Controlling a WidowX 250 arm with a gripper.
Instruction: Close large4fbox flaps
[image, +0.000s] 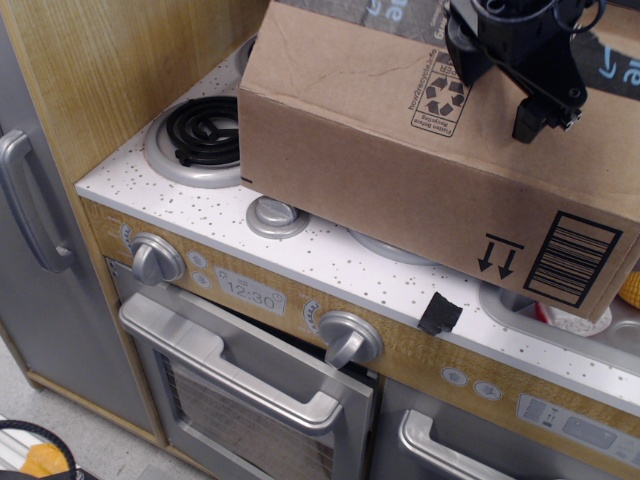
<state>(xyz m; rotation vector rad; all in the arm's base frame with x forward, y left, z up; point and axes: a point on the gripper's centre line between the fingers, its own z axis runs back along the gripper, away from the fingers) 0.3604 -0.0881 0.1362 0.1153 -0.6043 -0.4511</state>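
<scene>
The large4fbox (400, 170) sits on the counter (300, 250) over the burners (barcode side facing out). The hand (520, 50) hovers above its top edge; it is wide open.

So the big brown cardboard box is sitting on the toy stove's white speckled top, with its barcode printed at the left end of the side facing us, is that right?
Not quite. The observation.image view shows the big brown cardboard box on the toy stove's white speckled top, but its black barcode is at the right end of that side, beside the two arrows.
</scene>
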